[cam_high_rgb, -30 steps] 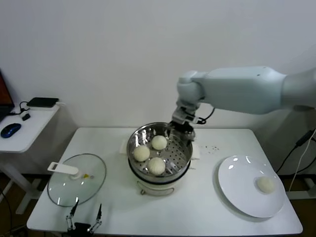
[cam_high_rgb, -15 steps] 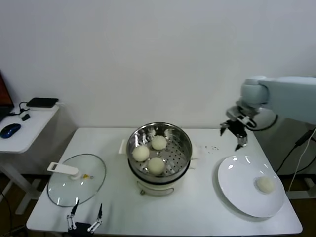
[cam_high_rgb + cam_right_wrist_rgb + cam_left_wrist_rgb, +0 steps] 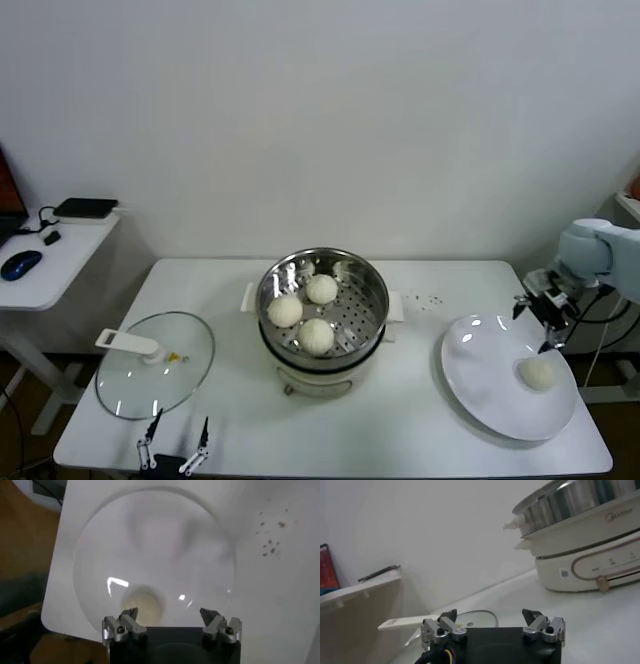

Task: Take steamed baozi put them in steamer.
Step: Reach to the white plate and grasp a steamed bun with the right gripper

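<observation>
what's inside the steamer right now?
Three baozi sit on the perforated floor of the steamer, toward its left and front. The floor around them is visible. A fourth bun lies on the white plate.

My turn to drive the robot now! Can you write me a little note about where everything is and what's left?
Right gripper: open, empty, above the white plate near the last baozi.
Left gripper: open, parked low at the table's near edge by the glass lid.
Done: three baozi sit in the steamer.
Left: pick up the plate's bun and put it in the steamer.
</observation>
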